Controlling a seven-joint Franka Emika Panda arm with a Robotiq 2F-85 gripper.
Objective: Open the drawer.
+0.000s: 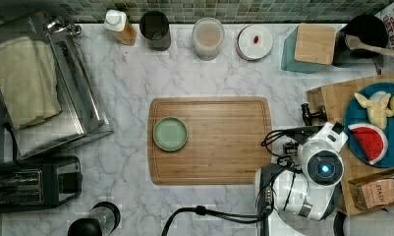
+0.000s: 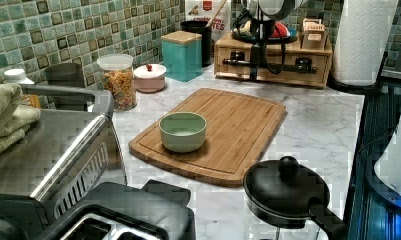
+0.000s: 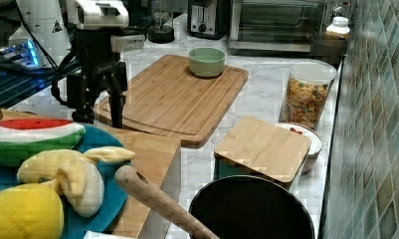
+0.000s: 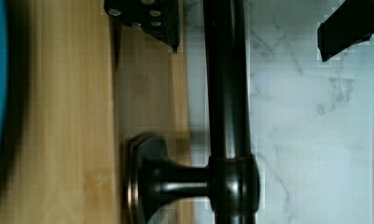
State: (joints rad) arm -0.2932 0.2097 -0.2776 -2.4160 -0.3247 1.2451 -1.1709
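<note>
Apparently shut, the drawer (image 2: 273, 62) sat in a low wooden stand at the left view's far right, its black bar handle (image 4: 226, 93) running across the front. Spread fingers of the gripper (image 4: 254, 28) straddled that bar without pinching it. Around lay a white marble counter (image 1: 130, 98) with a cutting board (image 1: 219, 142), a green bowl (image 1: 170, 133), and a green tiled wall (image 2: 63, 35) behind
</note>
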